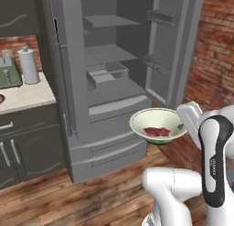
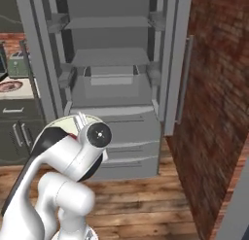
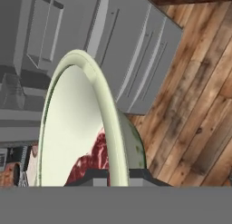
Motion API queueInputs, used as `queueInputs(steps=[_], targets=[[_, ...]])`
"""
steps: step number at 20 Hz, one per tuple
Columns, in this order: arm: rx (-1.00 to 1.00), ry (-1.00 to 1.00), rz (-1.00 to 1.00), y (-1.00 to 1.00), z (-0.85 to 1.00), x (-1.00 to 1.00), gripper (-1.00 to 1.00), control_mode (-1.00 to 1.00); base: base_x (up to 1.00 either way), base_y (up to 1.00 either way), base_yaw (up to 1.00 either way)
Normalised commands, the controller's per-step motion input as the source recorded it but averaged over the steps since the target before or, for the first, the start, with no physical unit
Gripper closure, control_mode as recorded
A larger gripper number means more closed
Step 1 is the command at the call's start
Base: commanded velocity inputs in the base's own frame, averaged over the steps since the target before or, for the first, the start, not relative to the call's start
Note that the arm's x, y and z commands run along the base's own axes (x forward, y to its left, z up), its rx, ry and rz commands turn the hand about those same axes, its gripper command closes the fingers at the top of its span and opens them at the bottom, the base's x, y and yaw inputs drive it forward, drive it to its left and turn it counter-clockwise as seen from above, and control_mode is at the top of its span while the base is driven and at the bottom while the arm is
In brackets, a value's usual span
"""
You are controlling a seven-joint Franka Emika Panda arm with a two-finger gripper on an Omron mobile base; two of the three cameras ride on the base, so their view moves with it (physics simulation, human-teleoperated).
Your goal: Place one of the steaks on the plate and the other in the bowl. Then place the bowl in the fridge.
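Cream-green bowl point(image 1: 158, 125), one steak point(image 1: 157, 131) inside, is gripped by its rim in the closed gripper point(image 3: 118, 175), held just before the open fridge point(image 1: 109, 74); setting it on a shelf remains.

I hold the bowl point(image 1: 157, 124) in the air at the right middle of the left base view, in front of the fridge point(image 1: 109, 83). The bowl is pale cream-green, wide, and it sits level there. One steak point(image 1: 157, 131), red-pink with whitish streaks, lies flat on its bottom. In the hand view the bowl's thin rim point(image 3: 97, 105) stands between my finger tips. The fridge is grey steel, its upper doors are open, and the shelves show.
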Motion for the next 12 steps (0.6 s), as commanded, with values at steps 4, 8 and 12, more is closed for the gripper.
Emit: queueInputs(steps=[4,8,12], targets=[[0.00,0.00,0.00,0.00,0.00,0.00,1.00,1.00,0.73,-0.64,0.40],[0.00,0.00,0.00,0.00,0.00,0.00,1.00,1.00,0.49,-0.38,0.24],[0.00,0.00,0.00,0.00,0.00,0.00,1.00,1.00,0.38,-0.16,0.17]])
